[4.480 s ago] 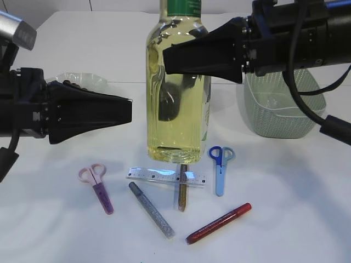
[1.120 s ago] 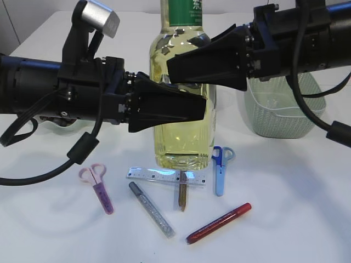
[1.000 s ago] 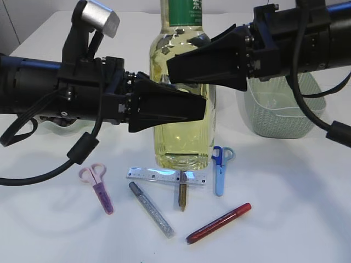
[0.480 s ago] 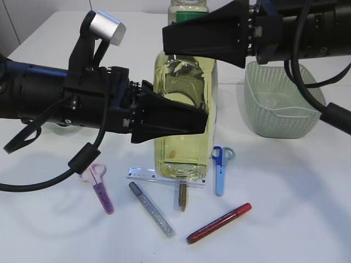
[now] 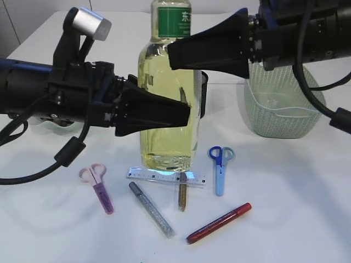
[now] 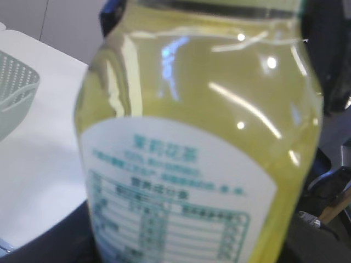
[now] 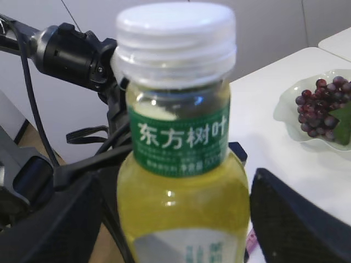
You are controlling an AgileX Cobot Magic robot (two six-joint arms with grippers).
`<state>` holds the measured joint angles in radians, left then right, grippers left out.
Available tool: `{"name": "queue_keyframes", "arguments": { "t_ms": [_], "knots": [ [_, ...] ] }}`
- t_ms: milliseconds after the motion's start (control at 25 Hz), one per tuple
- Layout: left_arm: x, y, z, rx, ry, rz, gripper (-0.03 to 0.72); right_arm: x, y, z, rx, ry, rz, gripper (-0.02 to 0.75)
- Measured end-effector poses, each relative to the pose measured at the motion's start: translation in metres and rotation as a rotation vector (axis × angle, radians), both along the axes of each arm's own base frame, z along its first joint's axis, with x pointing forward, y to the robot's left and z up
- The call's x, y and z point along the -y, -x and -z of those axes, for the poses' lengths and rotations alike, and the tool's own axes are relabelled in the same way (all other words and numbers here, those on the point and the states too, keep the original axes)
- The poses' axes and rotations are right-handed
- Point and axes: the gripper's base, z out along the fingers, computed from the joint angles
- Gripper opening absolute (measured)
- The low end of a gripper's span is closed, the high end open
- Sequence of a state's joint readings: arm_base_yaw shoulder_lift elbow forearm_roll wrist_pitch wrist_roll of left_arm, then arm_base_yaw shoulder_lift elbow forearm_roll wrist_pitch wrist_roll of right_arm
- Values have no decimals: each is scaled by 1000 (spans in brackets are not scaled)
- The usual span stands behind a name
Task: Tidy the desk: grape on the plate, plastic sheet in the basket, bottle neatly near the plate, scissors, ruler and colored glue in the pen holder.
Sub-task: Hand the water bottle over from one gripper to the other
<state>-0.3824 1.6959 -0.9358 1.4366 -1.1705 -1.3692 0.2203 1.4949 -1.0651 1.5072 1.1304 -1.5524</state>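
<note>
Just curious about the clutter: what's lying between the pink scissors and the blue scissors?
In the exterior view, between the pink scissors and blue scissors lie the clear ruler, a silver glitter glue pen and a gold one.

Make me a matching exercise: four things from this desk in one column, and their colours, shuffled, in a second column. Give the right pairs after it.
Things:
1. scissors on the left
2. scissors on the right
3. basket
4. bottle cap

Colours:
A. pale green
B. white
C. pink and purple
D. blue

Pairs: 1-C, 2-D, 3-A, 4-B
</note>
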Motion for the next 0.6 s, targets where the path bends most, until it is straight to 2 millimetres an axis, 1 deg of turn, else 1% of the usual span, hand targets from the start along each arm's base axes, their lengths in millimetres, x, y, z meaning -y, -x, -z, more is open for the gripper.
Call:
{"name": "queue_keyframes", "arguments": {
  "t_ms": [160, 280, 440, 600],
  "knots": [
    [-15, -10, 0, 5, 1, -51, 429, 2, 4, 0, 3, 49, -5, 641],
    [-30, -23, 1, -1, -11, -146, 429, 2, 11, -2, -3, 67, -47, 637],
    [-52, -35, 2, -1, -23, -228, 429, 4, 15, -5, -43, 81, -41, 629],
    [-72, -41, 5, 10, -60, -266, 429, 9, 15, 1, -141, 182, 42, 617]
  ]
}}
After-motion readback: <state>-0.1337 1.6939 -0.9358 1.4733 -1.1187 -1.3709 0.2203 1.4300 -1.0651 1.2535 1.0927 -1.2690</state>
